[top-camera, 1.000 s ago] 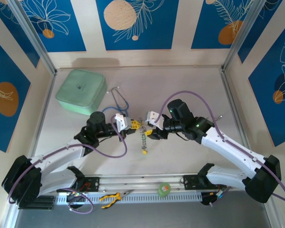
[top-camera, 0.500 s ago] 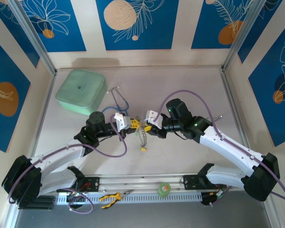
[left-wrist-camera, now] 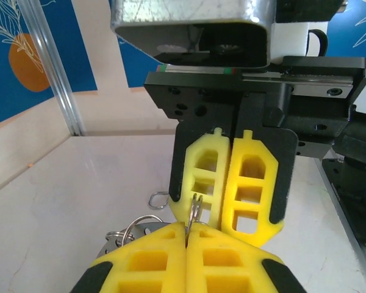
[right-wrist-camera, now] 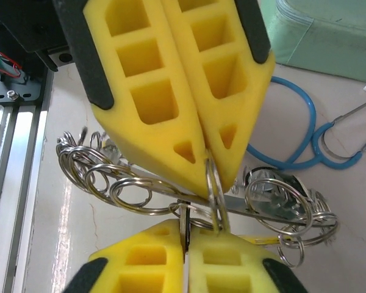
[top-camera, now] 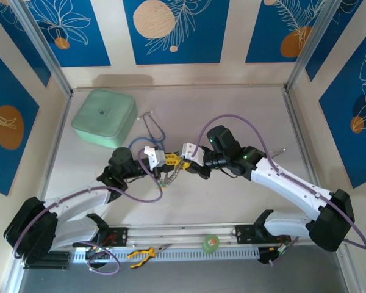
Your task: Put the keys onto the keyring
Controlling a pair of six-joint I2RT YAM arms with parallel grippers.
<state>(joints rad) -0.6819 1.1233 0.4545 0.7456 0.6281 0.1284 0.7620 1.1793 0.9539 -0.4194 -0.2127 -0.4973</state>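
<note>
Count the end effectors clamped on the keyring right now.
2. The left end effector is shut on one wire loop of the keyring. The right end effector is shut on a neighbouring loop, tip to tip with the left, over the middle of the table.

keyring (right-wrist-camera: pixel 147 194): thin bright silver metal wire, polished, super reflective | left hand (right-wrist-camera: pixel 210 165) + right hand (right-wrist-camera: pixel 185 232): matt yellow foamy-looking plastic pads, smooth black backing | desk (right-wrist-camera: pixel 55 220): pale, glossy, faint marble-ish veins | stethoscope (right-wrist-camera: pixel 308 119): smooth blue rubbery tubing, dull metal arms | case (top-camera: pixel 104 117): mint green, matt, kinda soft-looking | rail (right-wrist-camera: pixel 15 159): brushed aluminium
</note>
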